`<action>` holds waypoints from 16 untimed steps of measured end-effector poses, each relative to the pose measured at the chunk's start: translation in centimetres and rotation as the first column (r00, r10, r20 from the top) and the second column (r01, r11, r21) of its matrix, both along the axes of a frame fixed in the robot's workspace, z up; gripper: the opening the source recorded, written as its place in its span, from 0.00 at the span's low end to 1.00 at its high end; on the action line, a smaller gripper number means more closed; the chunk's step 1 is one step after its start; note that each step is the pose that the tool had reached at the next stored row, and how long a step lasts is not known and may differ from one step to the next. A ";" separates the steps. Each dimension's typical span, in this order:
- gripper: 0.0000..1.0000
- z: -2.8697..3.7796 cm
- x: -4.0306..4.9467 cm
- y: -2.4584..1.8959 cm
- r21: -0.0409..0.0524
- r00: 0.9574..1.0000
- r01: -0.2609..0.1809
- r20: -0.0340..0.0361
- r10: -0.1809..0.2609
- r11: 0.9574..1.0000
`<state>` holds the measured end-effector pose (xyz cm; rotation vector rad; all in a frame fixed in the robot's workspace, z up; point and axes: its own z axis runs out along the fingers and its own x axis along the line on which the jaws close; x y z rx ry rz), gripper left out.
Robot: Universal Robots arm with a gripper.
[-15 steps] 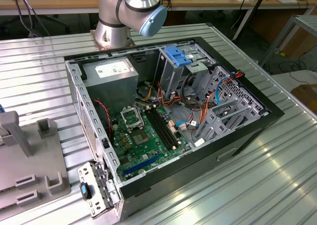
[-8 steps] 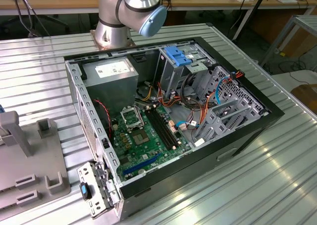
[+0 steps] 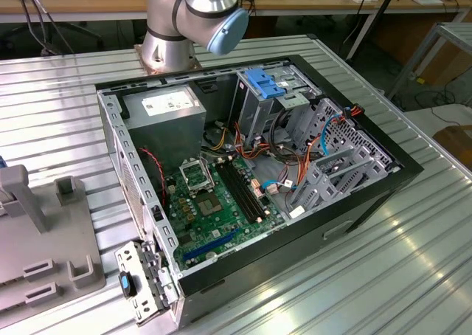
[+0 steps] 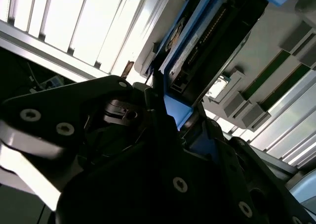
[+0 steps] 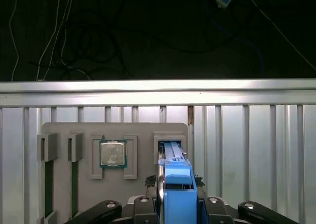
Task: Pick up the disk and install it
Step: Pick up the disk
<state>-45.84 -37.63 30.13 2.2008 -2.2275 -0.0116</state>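
Jaws pinch the disk (image 5: 177, 204), a flat grey-metal drive with bright blue rails, held on edge in the black gripper (image 5: 178, 183) in the first wrist view. Its far end is at a slot of the grey plastic holder tray (image 5: 138, 132), near a square silver processor chip (image 5: 113, 153). In the second wrist view, the gripper (image 4: 177, 116) clamps the disk (image 4: 207, 41) by its blue rail. In the exterior view, an open black computer case (image 3: 295, 244) lies on the ribbed metal table (image 3: 383, 283), with the tray (image 3: 44, 239) alongside.
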 end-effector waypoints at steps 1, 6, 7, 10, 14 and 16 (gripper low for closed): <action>0.37 0.00 0.00 0.00 0.000 1.000 0.000 0.000 0.000 1.000; 0.37 0.00 0.01 0.00 0.000 1.000 0.000 0.000 0.000 1.000; 0.37 0.00 0.01 0.00 0.000 1.000 0.000 0.000 0.000 1.000; 0.37 0.00 0.01 0.00 0.000 1.000 0.000 0.000 0.000 1.000; 0.37 0.00 0.01 0.00 0.000 1.000 0.000 0.000 0.000 1.000; 0.37 0.00 0.01 0.00 0.000 1.000 0.000 0.000 0.000 1.000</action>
